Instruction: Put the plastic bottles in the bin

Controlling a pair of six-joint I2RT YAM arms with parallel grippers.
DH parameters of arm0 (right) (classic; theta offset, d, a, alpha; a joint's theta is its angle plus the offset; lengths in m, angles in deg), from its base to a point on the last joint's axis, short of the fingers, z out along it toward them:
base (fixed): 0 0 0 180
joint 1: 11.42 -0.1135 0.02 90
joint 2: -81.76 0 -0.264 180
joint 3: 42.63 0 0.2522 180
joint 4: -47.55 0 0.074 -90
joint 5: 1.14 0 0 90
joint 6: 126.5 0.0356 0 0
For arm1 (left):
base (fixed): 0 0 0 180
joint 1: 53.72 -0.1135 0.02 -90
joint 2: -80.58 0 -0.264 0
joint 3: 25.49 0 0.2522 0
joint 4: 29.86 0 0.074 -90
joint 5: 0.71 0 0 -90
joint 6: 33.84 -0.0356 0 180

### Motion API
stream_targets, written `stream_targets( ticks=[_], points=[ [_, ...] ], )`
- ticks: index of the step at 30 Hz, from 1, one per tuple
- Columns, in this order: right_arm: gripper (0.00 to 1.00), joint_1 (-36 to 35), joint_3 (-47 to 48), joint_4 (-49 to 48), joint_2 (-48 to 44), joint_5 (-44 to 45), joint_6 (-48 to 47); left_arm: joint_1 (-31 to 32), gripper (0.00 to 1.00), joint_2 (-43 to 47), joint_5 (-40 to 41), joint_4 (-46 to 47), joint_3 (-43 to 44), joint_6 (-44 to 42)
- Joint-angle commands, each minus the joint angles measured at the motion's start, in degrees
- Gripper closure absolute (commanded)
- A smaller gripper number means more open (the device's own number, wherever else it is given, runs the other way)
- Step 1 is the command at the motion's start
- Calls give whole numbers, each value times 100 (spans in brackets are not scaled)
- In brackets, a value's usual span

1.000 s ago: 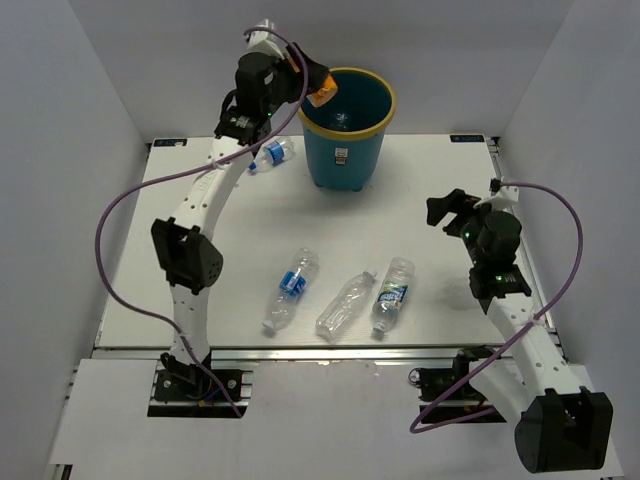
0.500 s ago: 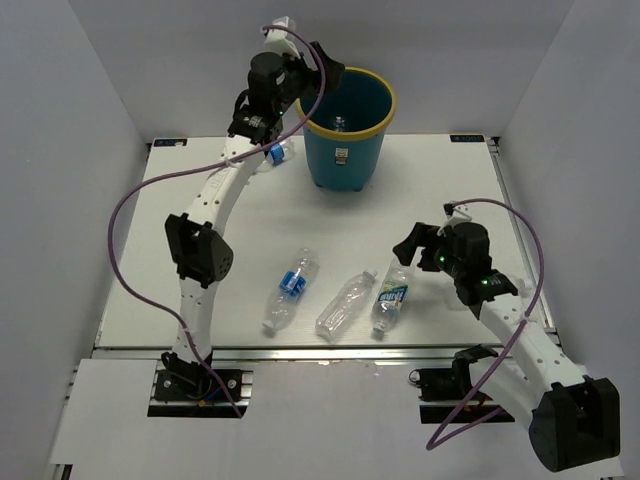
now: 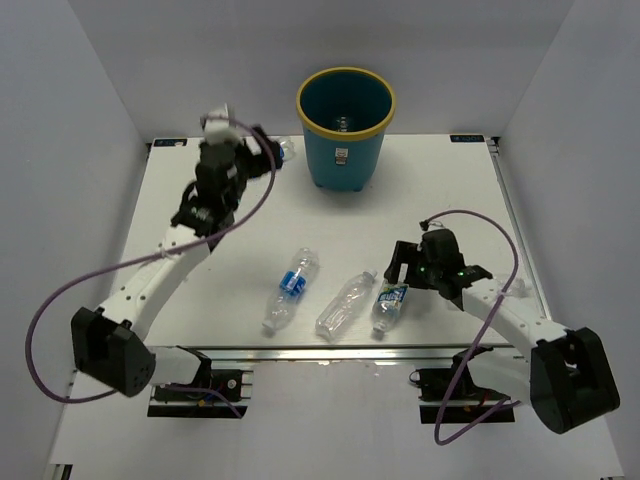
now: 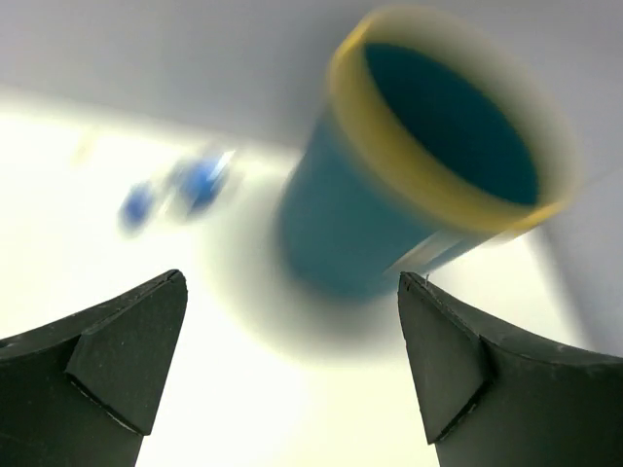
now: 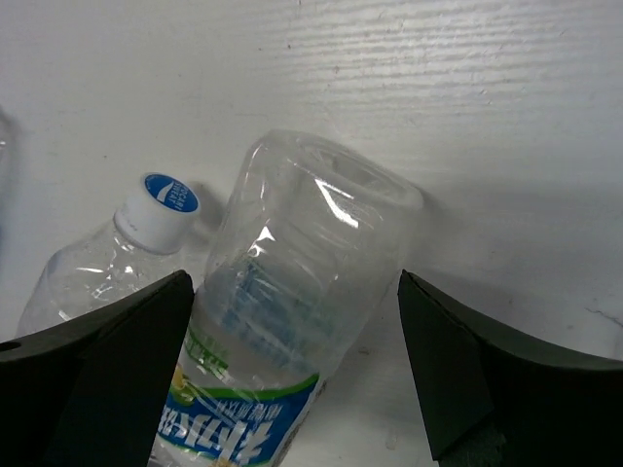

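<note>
Teal bin (image 3: 325, 160) stands at the far edge of the table (image 3: 450, 200), one bottle (image 3: 343, 122) visible inside. Left gripper (image 4: 292, 280), wide open and empty, faces it. Right gripper (image 5: 292, 282), equally spread, straddles the rightmost bottle (image 3: 391, 296), seemingly to grab it.

Bin (image 4: 360, 233) and far bottle (image 4: 200, 182), both blurred
</note>
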State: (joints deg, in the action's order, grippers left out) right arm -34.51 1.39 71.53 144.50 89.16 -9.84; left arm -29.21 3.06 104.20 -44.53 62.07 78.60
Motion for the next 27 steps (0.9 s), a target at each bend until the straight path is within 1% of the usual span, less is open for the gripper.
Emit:
stream_targets(
  ticks=[1,2,4,7,8,10,11,13,14,16,17,19,20,22,23,24,25,26,27],
  points=[
    [11,-108,23,-169,465,303,243,-8,2,419,968,21,-1568,576],
    [11,-117,41,-161,554,400,279,-17,2,491,995,-136,-1962,847],
    [11,-125,67,-178,773,559,366,-25,2,518,769,-243,-2228,964],
    [20,-125,76,-239,959,524,525,-25,2,317,338,-480,-2414,1008],
    [27,-117,59,-266,951,507,551,-25,2,168,336,-698,-2388,1000],
    [37,-125,111,-231,828,673,569,-25,2,79,450,-823,-2274,991],
    [46,-125,155,-187,749,743,543,-25,2,79,485,-849,-2256,982],
    [53,-117,322,-4,512,988,446,-25,2,157,495,-771,-2317,964],
    [58,-117,557,33,415,1068,350,-25,2,210,390,-658,-2361,938],
    [59,-117,874,68,178,1348,95,-25,2,368,267,-586,-2475,903],
    [62,-117,1259,33,108,1411,-45,-25,2,421,205,-569,-2502,885],
    [63,-117,1709,-124,-34,1421,-379,-25,2,544,169,-560,-2589,859],
    [63,-117,2172,-456,-34,1342,-520,-25,2,588,126,-516,-2625,833],
    [63,-117,2649,-896,106,1027,-940,-25,2,615,38,-481,-2669,789],
    [64,-117,3113,-1403,203,956,-1056,-25,2,597,-76,-428,-2686,797],
    [65,-117,3335,-1696,456,824,-1188,-25,2,580,-199,-384,-2695,797],
    [68,-117,3529,-2029,598,579,-1537,-25,2,475,-348,-332,-2695,771],
    [68,-117,3774,-2937,886,438,-1662,-25,2,413,-636,-235,-2687,701],
    [68,-125,3916,-3390,1080,341,-1829,-25,2,352,-735,-208,-2661,675]
  ],
)
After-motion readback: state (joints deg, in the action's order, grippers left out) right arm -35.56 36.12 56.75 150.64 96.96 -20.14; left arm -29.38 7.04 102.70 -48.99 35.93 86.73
